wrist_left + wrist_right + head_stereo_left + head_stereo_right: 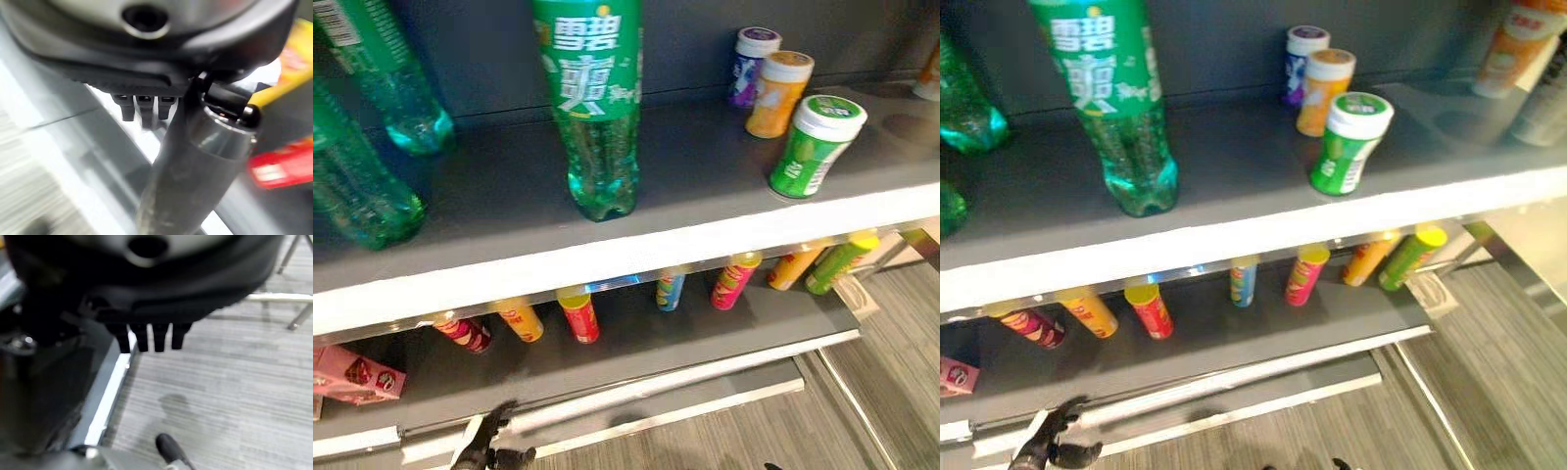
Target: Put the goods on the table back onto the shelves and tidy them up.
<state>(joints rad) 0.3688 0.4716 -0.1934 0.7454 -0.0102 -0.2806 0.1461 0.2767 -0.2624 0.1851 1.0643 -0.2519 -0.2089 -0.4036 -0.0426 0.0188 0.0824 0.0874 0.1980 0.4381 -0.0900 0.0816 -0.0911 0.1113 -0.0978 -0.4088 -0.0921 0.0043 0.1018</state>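
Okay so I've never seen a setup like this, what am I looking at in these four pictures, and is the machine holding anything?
It is a humanoid robot with two arms ending in dark hands. The two wide pictures come from a stereo camera on its head, looking down at a store shelf. The upper board carries green soda bottles and three small jars; the lower board has slim snack tubes and a pink box. The other two pictures come from cameras on the wrists. The left hand hangs low by the shelf base with relaxed fingers, holding nothing. The right hand hangs over the grey floor, also empty.
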